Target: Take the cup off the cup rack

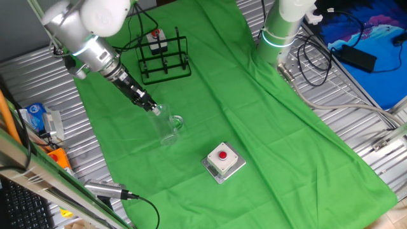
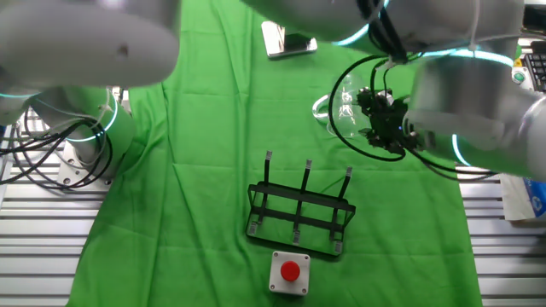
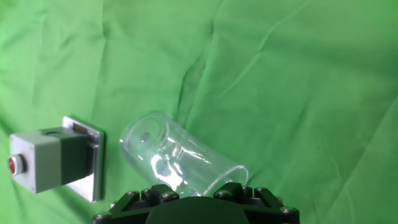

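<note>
The clear glass cup (image 1: 169, 126) is off the black wire cup rack (image 1: 164, 58) and hangs tilted just above the green cloth. My gripper (image 1: 154, 109) is shut on its rim. In the hand view the cup (image 3: 177, 158) lies slanted between my fingers (image 3: 231, 190), its base pointing up and left. In the other fixed view the cup (image 2: 344, 109) sits beside my gripper (image 2: 375, 118), well away from the empty rack (image 2: 299, 215).
A grey box with a red button (image 1: 223, 159) sits on the cloth near the cup, left of it in the hand view (image 3: 46, 160). Another such box (image 2: 290, 272) stands by the rack. A second arm's base (image 1: 280, 32) and cables (image 1: 321, 60) are at the right.
</note>
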Tool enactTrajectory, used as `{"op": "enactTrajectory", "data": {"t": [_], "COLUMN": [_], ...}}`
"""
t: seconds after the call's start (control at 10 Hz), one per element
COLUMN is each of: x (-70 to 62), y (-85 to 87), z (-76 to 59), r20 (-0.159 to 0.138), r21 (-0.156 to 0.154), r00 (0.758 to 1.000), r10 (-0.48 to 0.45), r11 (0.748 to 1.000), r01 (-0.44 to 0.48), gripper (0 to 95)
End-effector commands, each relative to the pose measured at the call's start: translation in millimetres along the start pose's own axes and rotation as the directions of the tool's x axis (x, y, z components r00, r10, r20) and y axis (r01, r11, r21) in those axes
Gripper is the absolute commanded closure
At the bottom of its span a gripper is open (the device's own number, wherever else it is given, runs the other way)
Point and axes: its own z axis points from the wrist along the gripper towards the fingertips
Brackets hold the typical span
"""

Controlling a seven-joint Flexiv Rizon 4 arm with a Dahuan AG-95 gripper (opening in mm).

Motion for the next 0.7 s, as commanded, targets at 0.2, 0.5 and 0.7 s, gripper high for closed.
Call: {"op": "enactTrajectory", "data": {"t": [0.2, 0.5, 0.7], "x": [-0.2, -5.7, -14.3], "y": [1.7, 2.3, 3.9], "z": [1.5, 3.1, 5.6], "r20": [0.033, 0.036, 0.037], "r21": [-0.112, -0.133, -0.126], "r00": [0.998, 0.99, 0.982], "r10": [0.048, 0.134, 0.184], "r11": [0.993, 0.983, 0.976], "r01": [-0.044, -0.128, -0.178], "gripper": [38.0, 57.0, 76.0]}}
